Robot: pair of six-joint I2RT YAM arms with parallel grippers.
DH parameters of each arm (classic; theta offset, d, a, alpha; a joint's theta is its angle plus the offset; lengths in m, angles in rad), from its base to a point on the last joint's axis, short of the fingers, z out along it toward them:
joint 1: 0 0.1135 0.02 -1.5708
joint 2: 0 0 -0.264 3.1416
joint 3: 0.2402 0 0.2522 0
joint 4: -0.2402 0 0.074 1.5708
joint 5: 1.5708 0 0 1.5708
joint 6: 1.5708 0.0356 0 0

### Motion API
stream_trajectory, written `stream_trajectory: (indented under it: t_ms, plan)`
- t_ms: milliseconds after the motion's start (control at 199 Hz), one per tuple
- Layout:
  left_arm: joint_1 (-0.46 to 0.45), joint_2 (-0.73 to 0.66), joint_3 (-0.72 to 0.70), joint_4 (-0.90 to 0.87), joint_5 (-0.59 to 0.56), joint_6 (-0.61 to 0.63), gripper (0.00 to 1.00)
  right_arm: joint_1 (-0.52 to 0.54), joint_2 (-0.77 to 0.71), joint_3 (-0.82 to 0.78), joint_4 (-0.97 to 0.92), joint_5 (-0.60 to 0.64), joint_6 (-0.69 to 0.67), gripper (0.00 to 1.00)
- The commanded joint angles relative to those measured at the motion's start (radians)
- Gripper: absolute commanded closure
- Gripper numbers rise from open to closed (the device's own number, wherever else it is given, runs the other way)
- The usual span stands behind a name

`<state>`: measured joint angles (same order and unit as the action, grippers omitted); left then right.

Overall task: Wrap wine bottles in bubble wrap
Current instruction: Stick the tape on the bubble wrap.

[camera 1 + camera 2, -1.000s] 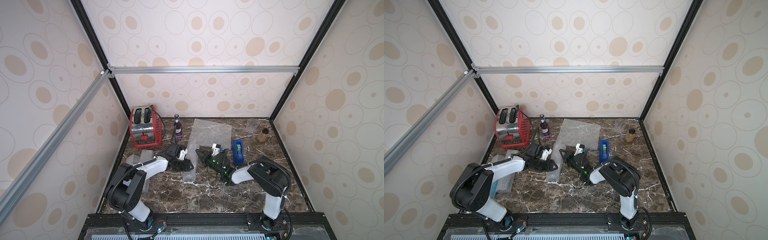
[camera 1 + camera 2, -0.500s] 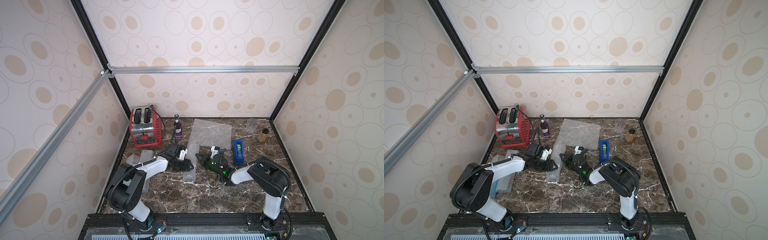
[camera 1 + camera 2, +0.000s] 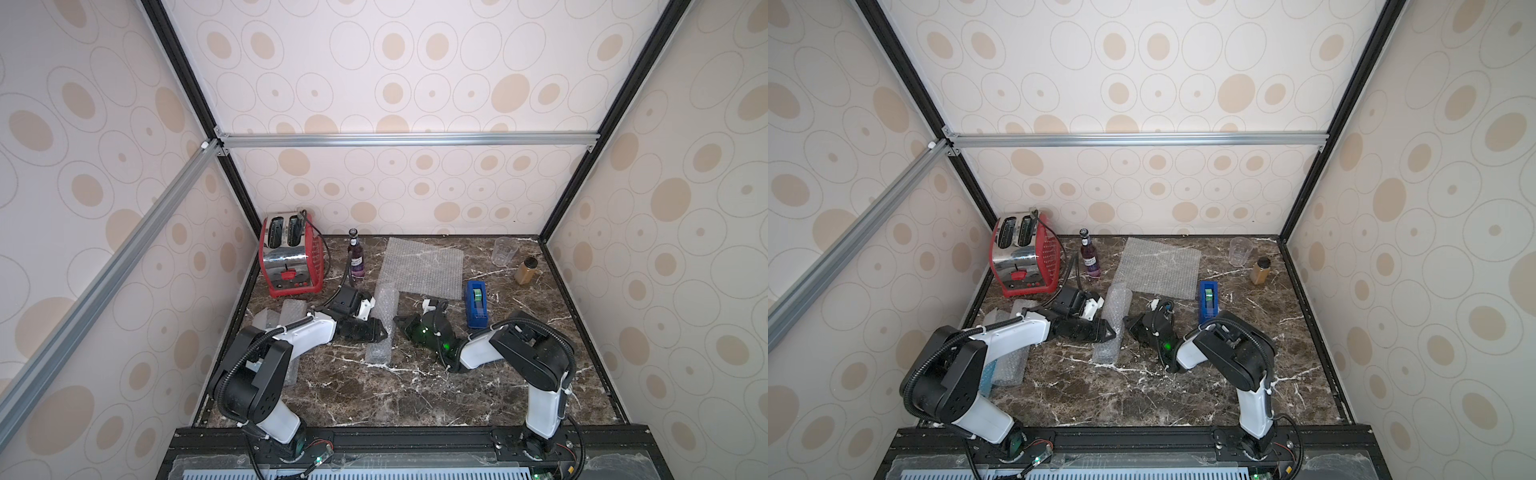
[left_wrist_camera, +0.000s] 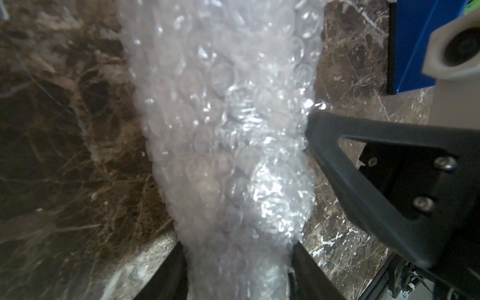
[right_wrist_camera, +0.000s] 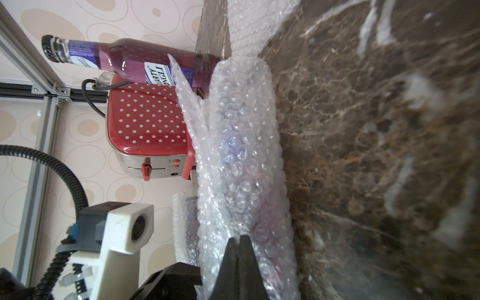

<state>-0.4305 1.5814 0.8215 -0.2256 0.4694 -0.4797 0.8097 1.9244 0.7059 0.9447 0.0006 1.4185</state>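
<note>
Bubble wrap roll point(image 3: 382, 323) lying flat just 10 o'clock of the table's point(image 3: 374, 399) centre, long axis running roughly 12 to 6; a purple tint shows through the wrap in the right wrist view point(image 5: 244, 166), with a loose flap standing up along one side. Left gripper point(image 3: 376, 330) enters from 9 o'clock; in the left wrist view its two fingers point(image 4: 168, 278) bracket the roll and press on both sides, clamped on it. Right gripper point(image 3: 400, 322) enters from 3 o'clock with jaws together, its tips point(image 5: 240, 241) resting against the roll's side. At 11 o'clock an unwrapped purple wine bottle point(image 3: 356, 259) stands upright beside a red toaster point(image 3: 291, 257). At 12 o'clock a bubble wrap sheet point(image 3: 424, 266) lies spread flat, its near corner just beside the roll's far end. A blue tape dispenser point(image 3: 476, 303) sits near 2 o'clock of the roll. A plastic cup point(image 3: 504, 251) and an amber jar point(image 3: 525, 270) stand near the 1 o'clock corner. Further wrapped rolls point(image 3: 291, 309) lie at the 9 o'clock edge, partly under the left arm.
</note>
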Motion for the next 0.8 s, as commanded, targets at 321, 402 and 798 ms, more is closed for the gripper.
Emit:
stream_trajectory:
  t_ms: [321, 402, 798]
  plan:
    - [-0.001, 0.033, -0.002, -0.033, -0.056, 0.008, 0.45, 0.042, -0.019, 0.044, -0.143, -0.007, -0.04, 0.94]
    - [-0.002, 0.036, -0.006, -0.029, -0.057, 0.009, 0.45, 0.041, -0.039, 0.022, -0.145, 0.016, -0.045, 0.94]
    - [-0.001, 0.027, -0.013, -0.024, -0.049, 0.004, 0.45, 0.014, -0.181, -0.049, -0.211, 0.037, -0.097, 0.81]
